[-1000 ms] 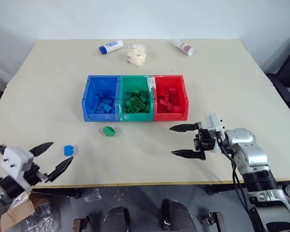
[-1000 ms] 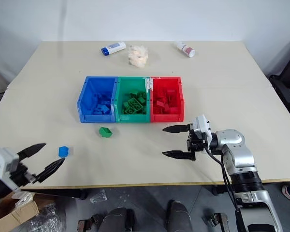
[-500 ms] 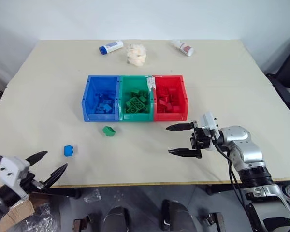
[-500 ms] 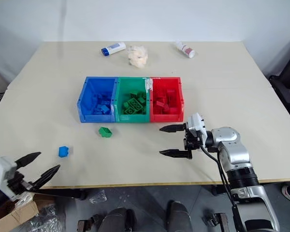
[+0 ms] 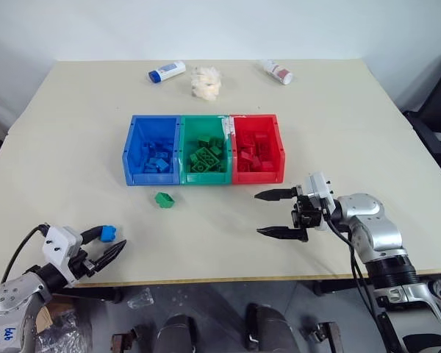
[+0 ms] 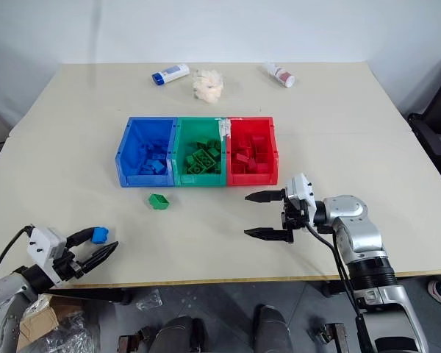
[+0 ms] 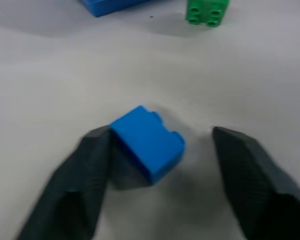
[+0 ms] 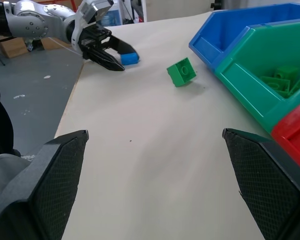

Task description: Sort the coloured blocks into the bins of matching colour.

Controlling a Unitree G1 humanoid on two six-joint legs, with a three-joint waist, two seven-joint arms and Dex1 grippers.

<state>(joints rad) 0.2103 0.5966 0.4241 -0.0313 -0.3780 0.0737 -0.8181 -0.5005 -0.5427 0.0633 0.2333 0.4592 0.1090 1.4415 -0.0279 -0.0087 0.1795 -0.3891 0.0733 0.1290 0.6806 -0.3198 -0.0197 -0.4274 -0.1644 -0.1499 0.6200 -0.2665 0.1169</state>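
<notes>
A small blue block [image 7: 147,142] lies on the table near the front left edge, between the fingers of my left gripper [image 5: 113,237]. One finger [image 7: 92,165] touches it, while a gap remains at the other finger, so the gripper is open. A green block [image 5: 165,198] sits loose in front of the bins. The blue bin [image 5: 132,158], green bin [image 5: 206,178] and red bin [image 5: 280,158] stand joined in a row at mid-table, each holding several bricks of its own colour. My right gripper [image 5: 257,213] hovers open and empty, right of the bins' front.
At the table's far edge lie a white bottle with a blue cap [image 5: 167,71], a crumpled white wad [image 5: 206,81] and a white bottle with a reddish label [image 5: 278,71]. The front table edge runs just behind my left gripper.
My left gripper has come down to straddle the blue block, and its fingers have narrowed. The right gripper has stayed where it was.
</notes>
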